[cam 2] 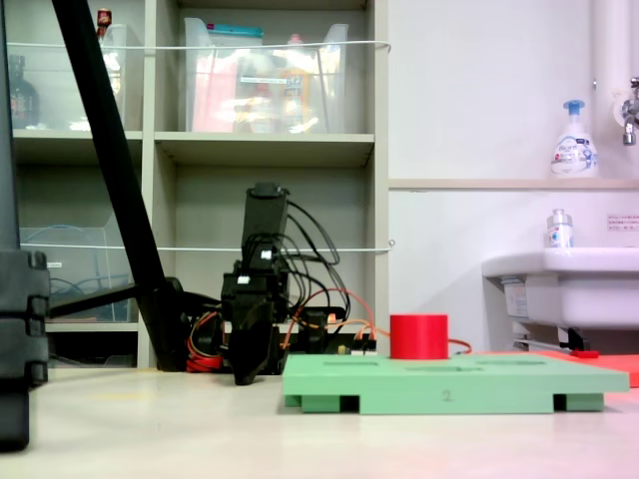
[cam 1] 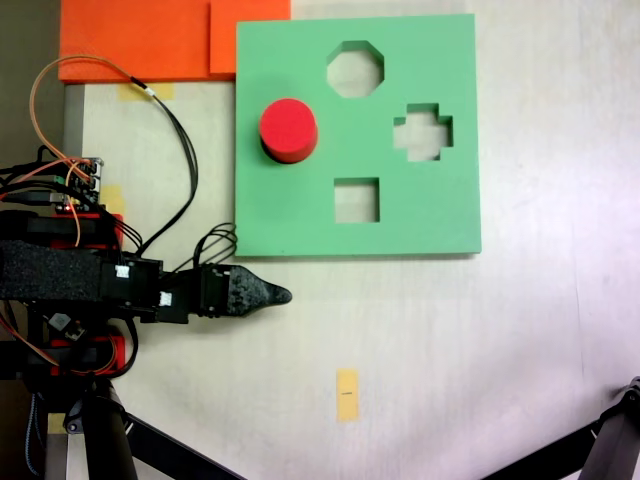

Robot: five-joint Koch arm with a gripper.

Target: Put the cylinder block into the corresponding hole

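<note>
The red cylinder block [cam 1: 288, 128] stands upright on the left part of the green foam board [cam 1: 300, 215], and in a fixed view the cylinder block [cam 2: 418, 336] rises well above the board [cam 2: 449, 384]. The round hole is hidden: nothing of it shows around the block, so I cannot tell whether the block sits in it. My gripper [cam 1: 284, 295] rests low over the table just off the board's near-left corner, well apart from the block. Its black jaws are partly open and hold nothing. Seen from the side, the gripper [cam 2: 245, 375] points down at the table.
The board also has an octagonal cut-out [cam 1: 355, 68], a cross-shaped one [cam 1: 423, 131] and a square one [cam 1: 356, 200]. Orange foam sheets [cam 1: 150, 40] lie behind the board's left corner. A yellow tape mark [cam 1: 347, 394] is on the table. Tripod legs [cam 1: 600, 450] enter at the bottom corners.
</note>
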